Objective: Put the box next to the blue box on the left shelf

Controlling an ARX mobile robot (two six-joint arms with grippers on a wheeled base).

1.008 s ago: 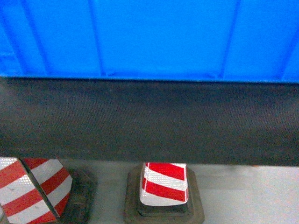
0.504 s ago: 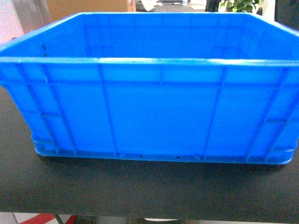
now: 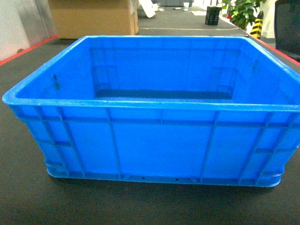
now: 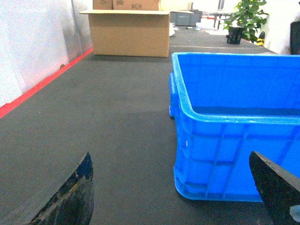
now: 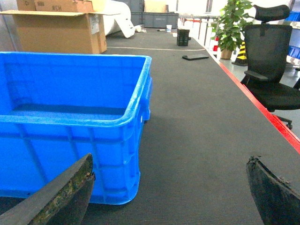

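Note:
The box (image 3: pixel 159 140), a large bright-blue ribbed crate, stands empty on the dark matted table (image 3: pixel 28 201). No gripper shows in the head view. My left gripper (image 4: pixel 169 159) is open, low over the mat in front of the box's (image 4: pixel 225 154) near left corner, touching nothing. My right gripper (image 5: pixel 169 159) is open too, in front of the box's (image 5: pixel 61 140) near right corner, with only mat between its fingers. The left shelf and the other blue box are out of view.
A cardboard carton (image 3: pixel 93 18) stands at the table's far left. Red strips edge the table on the left (image 4: pixel 42 84) and right (image 5: pixel 262 103). A black office chair (image 5: pixel 267 61) and a potted plant (image 5: pixel 232 23) stand beyond the right edge. Small dark items (image 5: pixel 196 57) lie far back.
The head view has risen: a second ago it showed the box's lower wall, the table's front edge and striped cones on the floor; now it looks down into the box.

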